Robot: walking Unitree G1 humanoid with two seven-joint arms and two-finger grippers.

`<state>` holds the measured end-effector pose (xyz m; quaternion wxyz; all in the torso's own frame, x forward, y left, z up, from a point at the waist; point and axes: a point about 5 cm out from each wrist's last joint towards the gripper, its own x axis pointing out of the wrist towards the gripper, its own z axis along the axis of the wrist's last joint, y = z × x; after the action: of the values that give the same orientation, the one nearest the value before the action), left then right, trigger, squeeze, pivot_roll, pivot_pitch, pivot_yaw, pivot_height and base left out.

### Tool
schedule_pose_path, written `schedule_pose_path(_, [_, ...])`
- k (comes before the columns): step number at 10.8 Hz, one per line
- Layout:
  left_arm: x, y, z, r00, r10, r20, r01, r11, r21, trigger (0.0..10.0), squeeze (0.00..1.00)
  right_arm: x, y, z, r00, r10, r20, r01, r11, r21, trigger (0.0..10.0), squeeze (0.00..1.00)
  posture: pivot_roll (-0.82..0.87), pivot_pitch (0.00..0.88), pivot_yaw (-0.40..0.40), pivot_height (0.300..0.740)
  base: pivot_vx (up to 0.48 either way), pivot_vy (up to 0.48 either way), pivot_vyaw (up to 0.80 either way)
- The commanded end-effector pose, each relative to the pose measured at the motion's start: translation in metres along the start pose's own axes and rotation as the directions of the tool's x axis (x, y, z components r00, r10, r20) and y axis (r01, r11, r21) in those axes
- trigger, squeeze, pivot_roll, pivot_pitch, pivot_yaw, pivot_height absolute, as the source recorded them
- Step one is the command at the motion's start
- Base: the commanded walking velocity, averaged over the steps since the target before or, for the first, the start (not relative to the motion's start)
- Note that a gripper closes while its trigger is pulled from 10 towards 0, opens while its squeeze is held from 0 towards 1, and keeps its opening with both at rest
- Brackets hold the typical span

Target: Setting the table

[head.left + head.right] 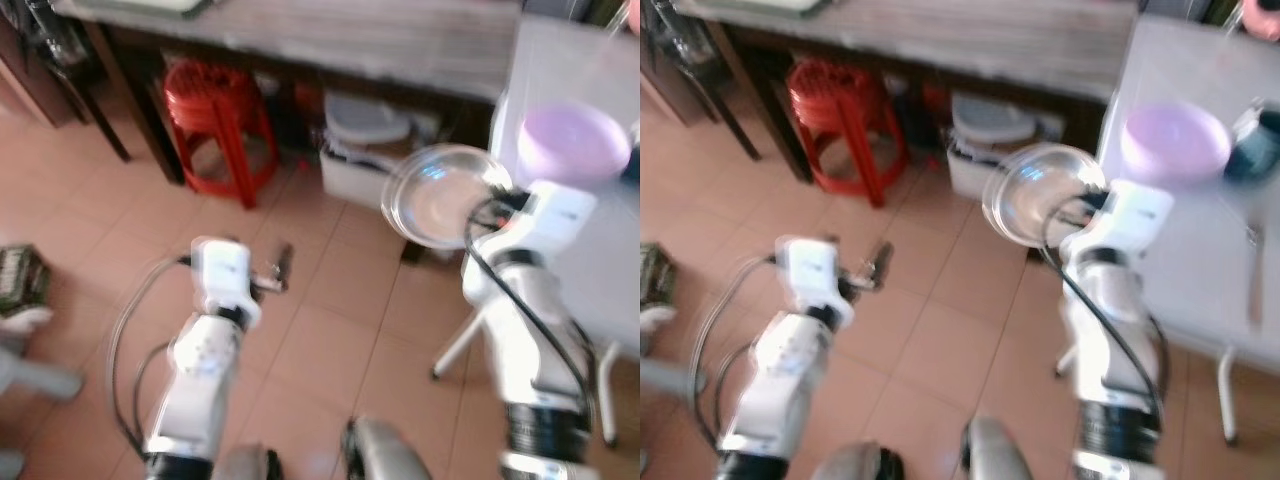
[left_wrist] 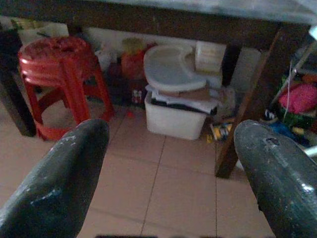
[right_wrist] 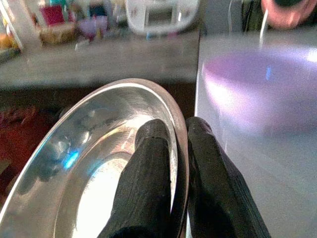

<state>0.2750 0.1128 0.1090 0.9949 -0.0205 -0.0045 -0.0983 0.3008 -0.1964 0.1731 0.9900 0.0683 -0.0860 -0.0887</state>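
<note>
Right gripper (image 3: 171, 163): your two fingers are clamped on the rim of the steel bowl (image 3: 94, 163), one inside the wall, one outside. That rim pinch suits a thin wall with no handle. The bowl hangs tilted in the air, just off the near-left corner of the white table (image 1: 1200, 270), not yet over it. You hold it up at table height, probably so it clears the edge before you set it down.

Left gripper (image 2: 168, 168): jaws spread wide, nothing between them. It points at the floor tiles toward the red stool (image 2: 59, 74) and the white storage box (image 2: 176, 119) under the wooden counter (image 1: 330, 40). The arm looks idle, kept low and away from the carry.

On the white table, a purple bowl (image 1: 1175, 140) already sits near the left edge, with a dark cup (image 1: 1252, 150) beside it further in.

Judgement: the placing step is in hand. Head views are blurred, so the robot is likely moving. Put the steel bowl down clear of the purple bowl.
</note>
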Motion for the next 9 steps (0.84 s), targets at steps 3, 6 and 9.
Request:
schedule_pose_path(3, [-0.004,0.029,-0.004,0.984,0.18,0.013,-0.179,0.983,-0.03,10.0,0.0,-0.008,0.01,-0.015,0.997,0.071,-0.018,-0.072,0.997,-0.041,10.0,0.0,-0.02,0.067,-0.027,0.74,0.316,0.361,0.0])
schedule_pose_path(6, [0.006,0.028,0.015,0.977,0.198,0.081,-0.198,0.98,-0.009,10.0,0.0,0.005,0.01,-0.003,0.995,0.096,0.03,-0.093,0.993,-0.072,10.0,0.0,0.0,0.096,-0.025,0.74,0.294,0.381,0.0])
schedule_pose_path(9, [0.008,0.034,0.013,0.984,0.16,0.084,-0.164,0.986,0.042,10.0,0.0,-0.01,0.015,-0.007,0.995,0.1,0.028,-0.098,0.992,-0.077,10.0,0.0,-0.06,0.135,0.015,0.74,0.374,0.225,-0.43])
